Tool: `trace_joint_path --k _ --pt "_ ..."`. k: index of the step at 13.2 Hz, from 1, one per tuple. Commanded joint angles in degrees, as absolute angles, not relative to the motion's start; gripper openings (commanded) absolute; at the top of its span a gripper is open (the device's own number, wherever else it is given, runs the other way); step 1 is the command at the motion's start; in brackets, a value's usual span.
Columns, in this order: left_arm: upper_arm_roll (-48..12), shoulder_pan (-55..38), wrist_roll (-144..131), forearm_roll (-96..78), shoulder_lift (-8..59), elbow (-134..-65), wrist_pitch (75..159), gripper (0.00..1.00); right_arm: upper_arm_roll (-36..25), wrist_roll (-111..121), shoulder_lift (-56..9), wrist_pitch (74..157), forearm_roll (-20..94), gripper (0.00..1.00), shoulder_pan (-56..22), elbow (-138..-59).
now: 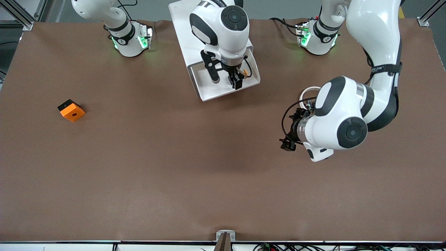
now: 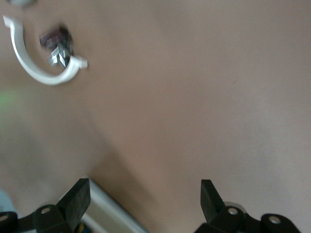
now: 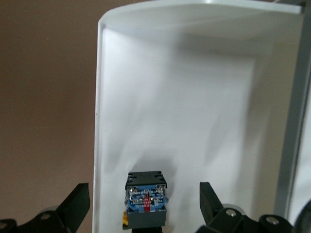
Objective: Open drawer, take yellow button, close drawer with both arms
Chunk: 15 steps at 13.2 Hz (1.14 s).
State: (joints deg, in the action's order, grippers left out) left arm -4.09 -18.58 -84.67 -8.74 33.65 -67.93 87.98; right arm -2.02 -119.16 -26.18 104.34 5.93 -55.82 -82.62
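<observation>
The drawer (image 1: 209, 91) stands pulled out of the white cabinet (image 1: 184, 31), toward the front camera. My right gripper (image 1: 226, 81) hangs open over the drawer's tray. In the right wrist view the button (image 3: 146, 199) lies on the drawer's white floor (image 3: 194, 111) between my open fingers, untouched, with its black body up and a bit of yellow-orange cap showing. In the front view it shows as an orange speck (image 1: 245, 73). My left gripper (image 1: 292, 129) is open and empty, high over bare table toward the left arm's end. Its fingertips (image 2: 77, 194) show in the left wrist view.
An orange square block with a hole (image 1: 71, 110) lies toward the right arm's end. A white open ring (image 1: 308, 91) lies beside my left wrist. In the left wrist view the ring (image 2: 29, 65) has a small dark clip (image 2: 56, 41) inside it.
</observation>
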Motion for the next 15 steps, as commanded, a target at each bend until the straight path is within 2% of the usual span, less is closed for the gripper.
trace_joint_path --k 1,4,5,7,8,9,10,15 --pt "-4.57 -18.63 -79.64 -4.84 30.85 -69.26 87.8 1.0 -2.72 -120.32 -27.86 104.85 6.06 1.0 -56.86 -80.86" --pt "-4.48 -18.28 -74.55 -2.3 27.44 -69.87 87.28 1.0 -2.72 -120.23 -28.3 105.99 5.89 0.8 -57.22 -80.86" --pt "-4.57 -18.02 -73.05 -0.89 26.64 -69.87 87.28 1.0 -2.72 -120.23 -28.65 106.52 5.98 0.66 -57.3 -80.86" --pt "-4.48 -17.84 -64.56 0.52 24.18 -70.48 87.19 1.0 -2.72 -120.23 -28.74 106.61 5.98 0.32 -57.3 -80.86" --pt "-4.4 -17.67 -61.29 1.31 22.95 -70.66 87.1 1.0 -2.72 -120.23 -28.74 106.61 5.98 0.29 -57.57 -80.86" --pt "-4.31 -17.58 -58.56 2.28 22.42 -70.66 86.75 1.0 -2.72 -120.15 -28.83 106.61 5.8 0.18 -58.09 -80.86" --pt "-4.22 -17.58 -54.97 2.63 21.63 -70.75 86.31 1.0 -2.72 -119.97 -28.83 106.61 5.71 0.01 -58.27 -80.86" --pt "-4.66 -16.7 -39.48 2.03 20.39 -75.57 87.7 1.0 -2.72 -117.43 -28.74 106.44 6.33 0.0 -57.31 -78.49"
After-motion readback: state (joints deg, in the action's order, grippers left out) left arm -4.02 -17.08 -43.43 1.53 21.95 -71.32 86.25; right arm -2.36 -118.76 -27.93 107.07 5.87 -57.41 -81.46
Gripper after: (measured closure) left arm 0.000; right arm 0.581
